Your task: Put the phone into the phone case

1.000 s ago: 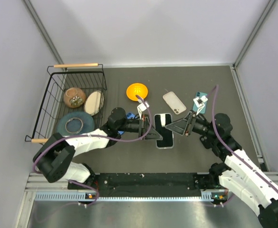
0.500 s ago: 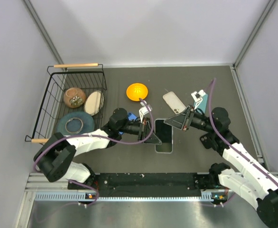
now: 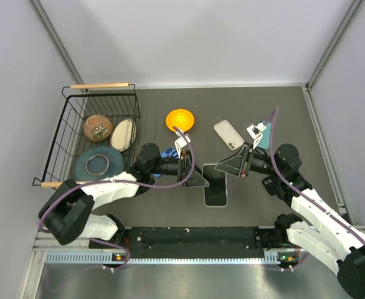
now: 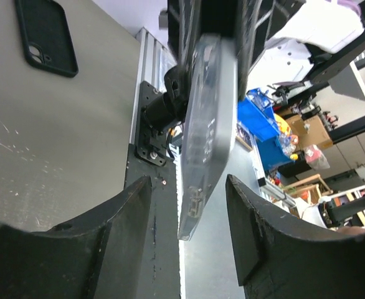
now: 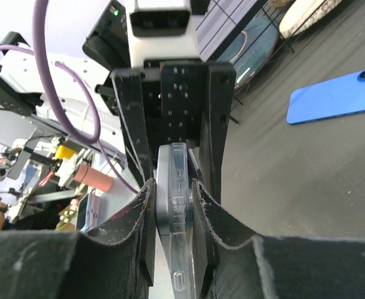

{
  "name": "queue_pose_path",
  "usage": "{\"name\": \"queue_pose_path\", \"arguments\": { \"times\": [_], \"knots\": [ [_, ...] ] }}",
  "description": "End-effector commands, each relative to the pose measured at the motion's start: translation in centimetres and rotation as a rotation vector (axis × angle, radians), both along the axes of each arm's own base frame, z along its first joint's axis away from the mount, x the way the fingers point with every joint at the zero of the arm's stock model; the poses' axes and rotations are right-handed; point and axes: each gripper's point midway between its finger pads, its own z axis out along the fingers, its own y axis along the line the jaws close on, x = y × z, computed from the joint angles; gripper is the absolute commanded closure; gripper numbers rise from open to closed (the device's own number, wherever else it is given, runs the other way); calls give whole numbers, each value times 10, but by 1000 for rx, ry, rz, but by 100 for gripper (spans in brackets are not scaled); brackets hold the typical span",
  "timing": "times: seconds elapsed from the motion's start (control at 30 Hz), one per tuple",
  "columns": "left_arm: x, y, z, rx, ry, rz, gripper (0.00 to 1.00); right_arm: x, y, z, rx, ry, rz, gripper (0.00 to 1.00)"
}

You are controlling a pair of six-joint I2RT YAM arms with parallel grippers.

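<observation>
Pinches phone case (image 5: 179,249) on edge in right gripper (image 5: 173,187); spreads left gripper (image 4: 187,180) around it, probably for handover; phone (image 3: 215,192) inside the case.

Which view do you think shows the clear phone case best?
Left wrist: the phone case shows along most of its length. Right wrist shows one edge, pinched by the right gripper; overhead it's barely discernible.
</observation>
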Motion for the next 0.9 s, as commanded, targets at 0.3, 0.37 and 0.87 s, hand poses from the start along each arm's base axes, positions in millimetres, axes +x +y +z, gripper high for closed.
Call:
{"name": "queue_pose_path", "arguments": {
  "times": [0.3, 0.37, 0.87],
  "knots": [
    [9, 3, 38, -196, 10, -12, 65, -20, -1, 10, 45, -75, 82, 100],
    [11, 2, 33, -192, 32, -15, 78, -19, -1, 7, 37, -64, 74, 100],
    [27, 4, 17, -78, -35, 112, 100, -7, -5, 4, -12, -46, -11, 62]
  ]
}}
